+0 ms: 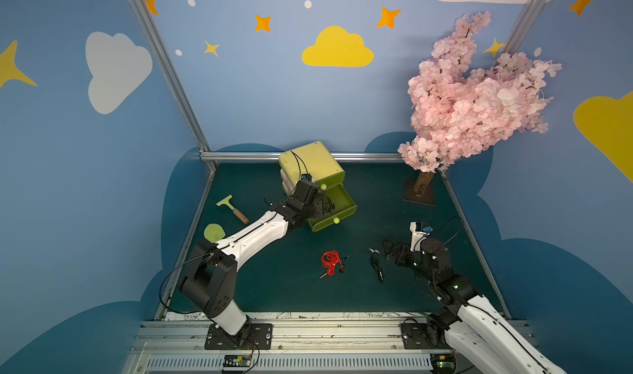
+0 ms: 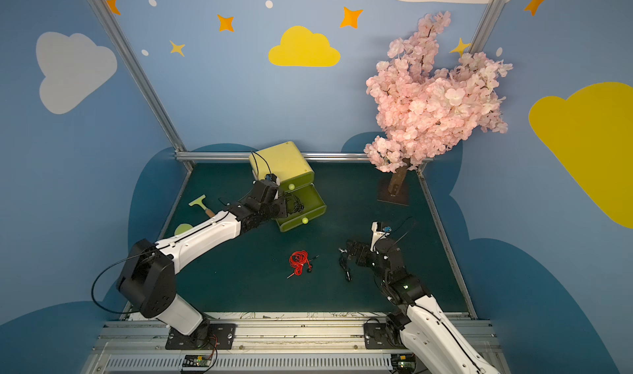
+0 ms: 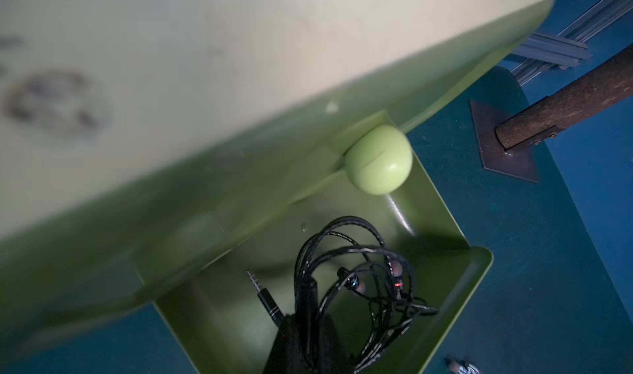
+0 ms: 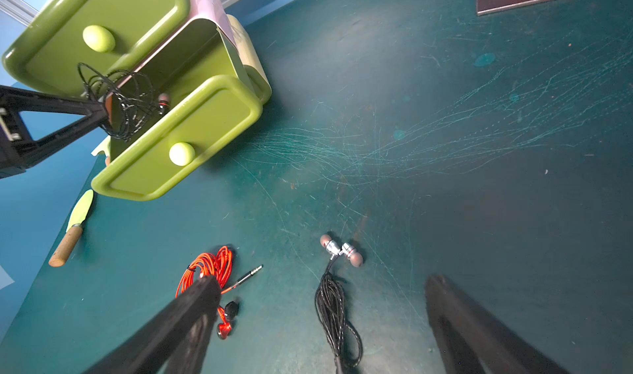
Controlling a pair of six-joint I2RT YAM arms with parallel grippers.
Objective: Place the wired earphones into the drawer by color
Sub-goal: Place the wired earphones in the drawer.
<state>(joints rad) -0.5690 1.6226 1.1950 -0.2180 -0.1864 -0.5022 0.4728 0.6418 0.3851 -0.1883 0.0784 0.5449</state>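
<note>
overhead, left gripper (image 4: 106, 110) pinched shut on a black earphone bundle (image 3: 356, 286) over the open lower drawer (image 1: 346, 208), right gripper (image 4: 322, 300) spread wide, empty, above black silver-budded earphones (image 4: 337, 307), red earphones (image 1: 330, 262) on the mat

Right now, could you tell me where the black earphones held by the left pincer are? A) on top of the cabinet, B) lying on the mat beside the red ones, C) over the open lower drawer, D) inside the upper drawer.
C: the left pincer holds the black earphones over the open lower drawer.
</note>
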